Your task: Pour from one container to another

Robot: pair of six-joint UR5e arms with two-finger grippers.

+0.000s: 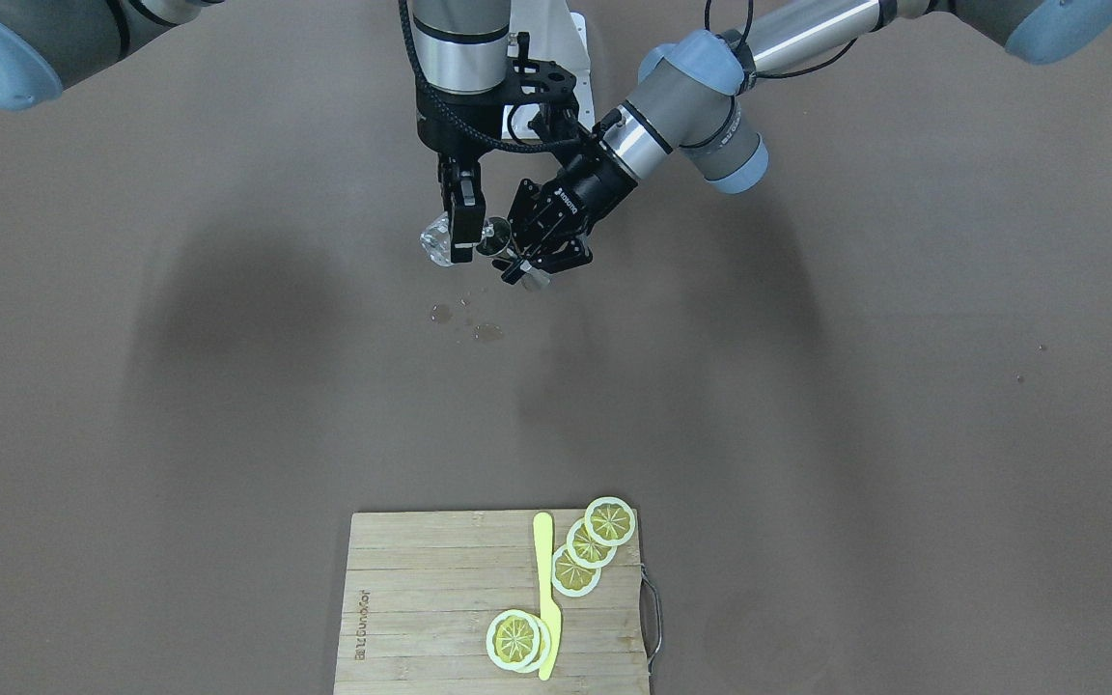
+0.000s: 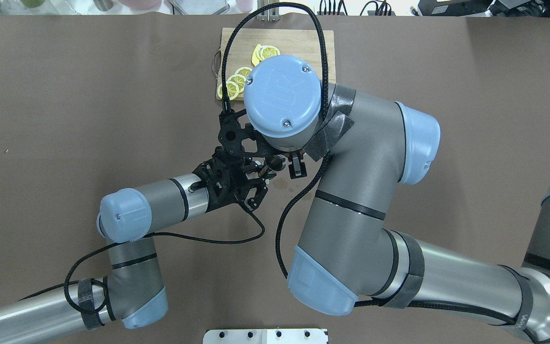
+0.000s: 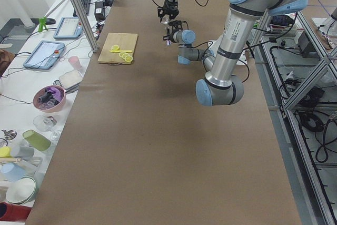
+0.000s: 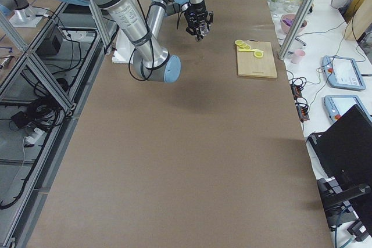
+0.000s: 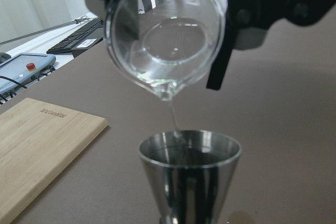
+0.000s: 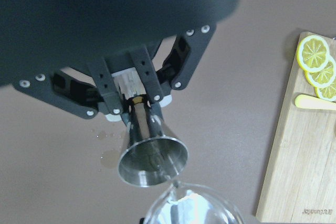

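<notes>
My right gripper point(image 1: 462, 235) is shut on a clear glass beaker point(image 5: 165, 35) and holds it tipped, spout down. A thin stream of clear liquid point(image 5: 176, 119) runs from the spout into a steel jigger point(image 5: 189, 174) just below. My left gripper point(image 6: 137, 113) is shut on the jigger's narrow waist and holds it upright-tilted under the beaker. In the front view the beaker point(image 1: 438, 239) and the jigger point(image 1: 495, 238) meet above the table, with the left gripper point(image 1: 523, 261) beside them. The overhead view hides the right gripper under its own wrist.
Small wet spots point(image 1: 488, 332) lie on the brown table below the jigger. A wooden cutting board point(image 1: 421, 618) with lemon slices point(image 1: 587, 545) and a yellow knife point(image 1: 545, 589) sits at the far edge. The arms' elbows crowd the middle of the table.
</notes>
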